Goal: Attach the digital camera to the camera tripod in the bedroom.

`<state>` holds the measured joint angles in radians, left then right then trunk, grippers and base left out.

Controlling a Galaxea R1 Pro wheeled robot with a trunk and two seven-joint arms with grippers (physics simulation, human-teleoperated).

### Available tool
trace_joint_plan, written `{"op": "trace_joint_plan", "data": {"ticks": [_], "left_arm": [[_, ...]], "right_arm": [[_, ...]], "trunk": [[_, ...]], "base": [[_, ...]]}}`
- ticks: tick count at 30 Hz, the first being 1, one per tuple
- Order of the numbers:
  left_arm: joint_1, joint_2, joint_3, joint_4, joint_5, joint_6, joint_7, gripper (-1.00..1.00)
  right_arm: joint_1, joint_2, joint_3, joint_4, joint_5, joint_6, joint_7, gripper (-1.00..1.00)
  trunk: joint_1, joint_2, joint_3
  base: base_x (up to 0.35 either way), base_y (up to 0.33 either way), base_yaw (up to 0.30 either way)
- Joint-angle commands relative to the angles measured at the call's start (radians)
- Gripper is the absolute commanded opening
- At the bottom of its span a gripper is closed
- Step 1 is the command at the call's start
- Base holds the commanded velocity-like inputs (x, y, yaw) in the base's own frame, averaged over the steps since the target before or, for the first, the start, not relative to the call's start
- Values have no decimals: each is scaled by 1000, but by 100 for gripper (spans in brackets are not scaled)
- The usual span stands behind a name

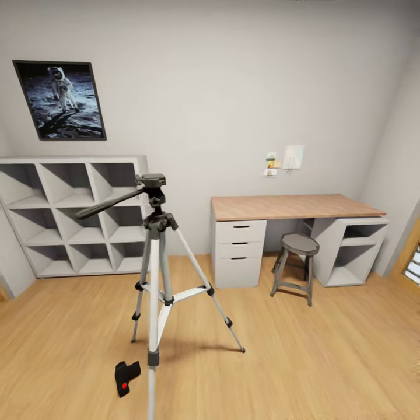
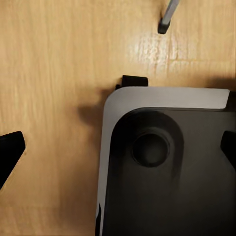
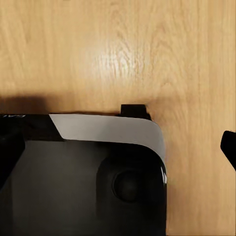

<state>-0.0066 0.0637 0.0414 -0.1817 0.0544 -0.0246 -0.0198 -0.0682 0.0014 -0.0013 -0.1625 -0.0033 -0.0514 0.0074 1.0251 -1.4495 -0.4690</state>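
1. Left gripper (image 2: 118,147): black fingertips at opposite frame edges, jaws wide, holding nothing, above the robot's base (image 2: 167,98); a tripod foot (image 2: 163,27) stands ahead of them.
2. Right gripper (image 3: 118,147): jaws wide, empty.
3. Digital camera (image 1: 126,377): on the wood floor (image 1: 326,361) beside the camera tripod (image 1: 156,274).
4. Beyond: desk (image 1: 291,207), stool (image 1: 297,262), cube shelf (image 1: 70,216), astronaut picture (image 1: 60,100).

Both wrists point straight down over the robot's own base (image 2: 167,167); each gripper's dark fingertips (image 2: 10,150) stand wide apart.
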Motion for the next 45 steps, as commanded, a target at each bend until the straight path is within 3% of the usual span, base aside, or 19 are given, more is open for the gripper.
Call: {"op": "trace_joint_plan", "data": {"ticks": [1,4,12,15,16,19,20,23,25,30,45], "left_arm": [[-1,0,4,-2,6,-4,-2,100],[-1,1,8,-21,10,-6,-2,100],[0,6,55,-177,82,35,-4,100],[3,7,66,-295,111,110,-4,100],[3,7,66,-295,111,110,-4,100],[7,7,70,-427,139,207,-3,100],[7,7,70,-427,139,207,-3,100],[11,5,73,-562,172,322,3,100],[12,3,74,-602,182,358,6,100],[14,1,75,-643,191,395,9,100],[16,2,76,-661,200,415,13,100]], "right_arm": [[-1,-3,0,-3,-1,-4,1,100],[-1,-5,0,-8,-2,-6,1,100],[1,-3,0,-62,-3,-54,-2,100],[3,-4,-1,-139,-1,-56,-3,100],[3,-4,-1,-139,-1,-56,-3,100],[8,-4,-2,-232,1,-24,-4,100],[8,-4,-2,-232,1,-24,-4,100],[13,-4,-3,-311,2,50,-6,100],[13,-6,-4,-331,3,74,-6,100],[14,-8,-5,-352,3,99,-7,100],[13,-9,-6,-366,0,122,-8,100]], "trunk": [[0,-1,-1],[0,-1,-1],[0,-1,-1],[0,-1,-2],[0,-1,-2],[0,-1,-3],[0,-1,-4],[0,-1,-5],[0,-1,-6],[0,-1,-9],[0,-1,-15]], "base": [[0,325,-243],[0,325,-248],[0,325,-256],[-6,325,-258],[-14,325,-259],[-39,325,-259],[-51,325,-259],[-75,324,-259],[-108,323,-259],[-124,322,-259],[-160,309,-259]]}}
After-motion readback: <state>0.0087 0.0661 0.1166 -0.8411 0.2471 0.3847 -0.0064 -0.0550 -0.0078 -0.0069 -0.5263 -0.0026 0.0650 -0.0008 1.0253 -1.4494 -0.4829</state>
